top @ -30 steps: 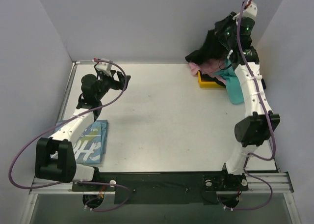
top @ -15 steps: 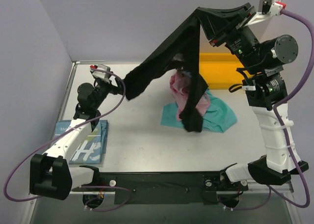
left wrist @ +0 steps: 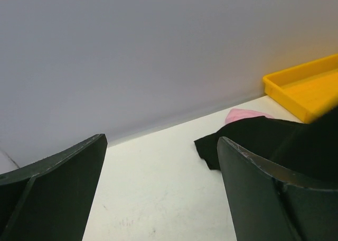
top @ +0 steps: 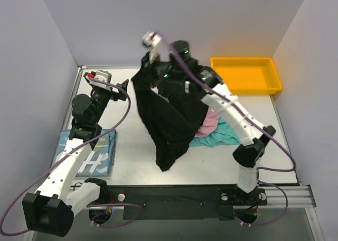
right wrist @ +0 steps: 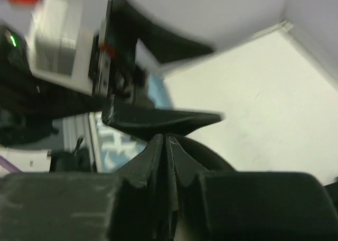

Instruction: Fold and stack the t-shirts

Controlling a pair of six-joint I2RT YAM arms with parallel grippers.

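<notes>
My right gripper [top: 143, 72] is raised over the left middle of the table, shut on an edge of the black t-shirt [top: 169, 119]. The shirt hangs from it in a long drape, its lower end reaching the table. In the right wrist view the jaws [right wrist: 167, 141] are pressed together with black cloth [right wrist: 211, 154] pinched between them. My left gripper [top: 119, 87] stands open just left of the hanging shirt, holding nothing; its fingers [left wrist: 264, 193] frame bare table. A folded light blue t-shirt [top: 90, 154] lies at the near left. The pink t-shirt [top: 211, 119] and teal t-shirt [top: 216, 138] lie crumpled behind the drape.
A yellow plastic tray [top: 245, 74] sits at the back right corner against the wall. Walls close in the table on the left, back and right. The right arm [top: 232, 111] stretches diagonally across the middle.
The right arm has swung from the back right, pulling the black t-shirt off the pile and carrying it left. The pink and teal shirts were dragged out of the tray onto the table.
</notes>
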